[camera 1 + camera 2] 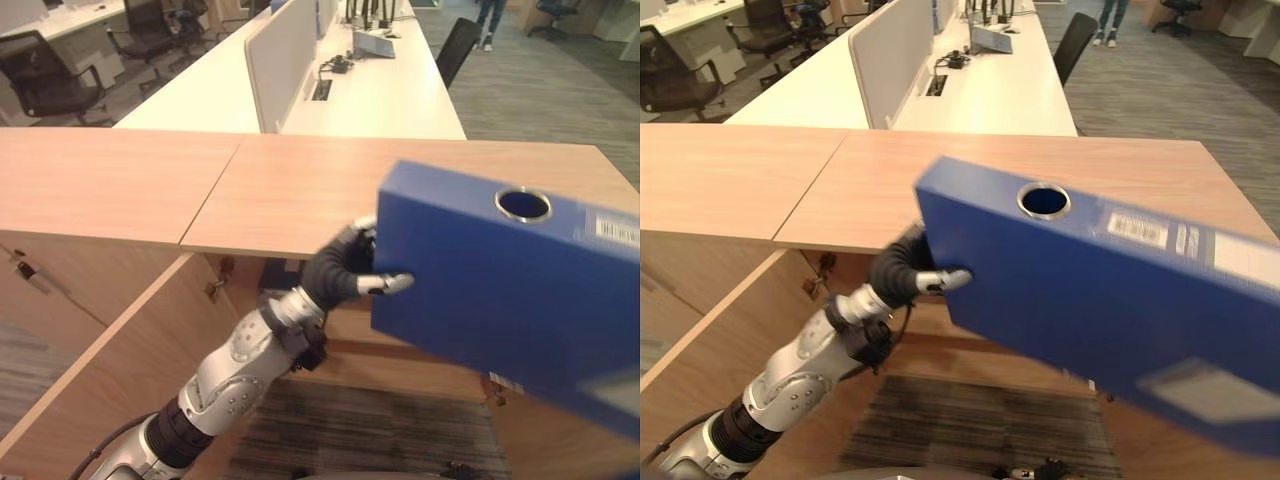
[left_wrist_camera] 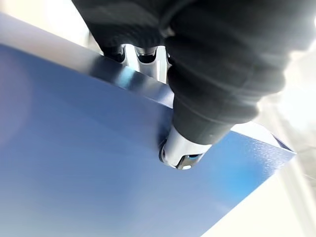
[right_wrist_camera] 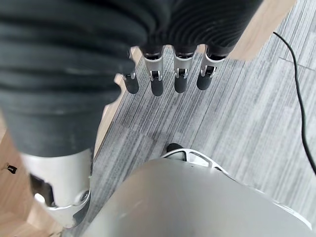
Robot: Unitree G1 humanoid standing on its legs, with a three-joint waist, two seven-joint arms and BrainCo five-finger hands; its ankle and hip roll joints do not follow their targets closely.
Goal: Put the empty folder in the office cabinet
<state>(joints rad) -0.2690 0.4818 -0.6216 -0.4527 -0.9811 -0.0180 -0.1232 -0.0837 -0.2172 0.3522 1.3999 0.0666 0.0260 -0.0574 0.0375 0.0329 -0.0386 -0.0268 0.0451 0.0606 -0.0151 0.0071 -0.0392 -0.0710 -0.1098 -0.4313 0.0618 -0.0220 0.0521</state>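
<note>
Blue cardboard lever-arch folder (image 1: pixel 1100 300) held before wooden office cabinet (image 1: pixel 300 190).
Left robot hand (image 1: pixel 352 268) pinched its 9 o'clock edge; right robot hand (image 3: pixel 168 74) hung relaxed, unloaded.

Count from my remote seat

I count one blue folder (image 1: pixel 1110 300), one wooden cabinet (image 1: pixel 300 190), one open cabinet door (image 1: pixel 120 370), one white desk row (image 1: pixel 390 95), several black office chairs, and one person (image 1: pixel 490 20) at the upper right.
</note>
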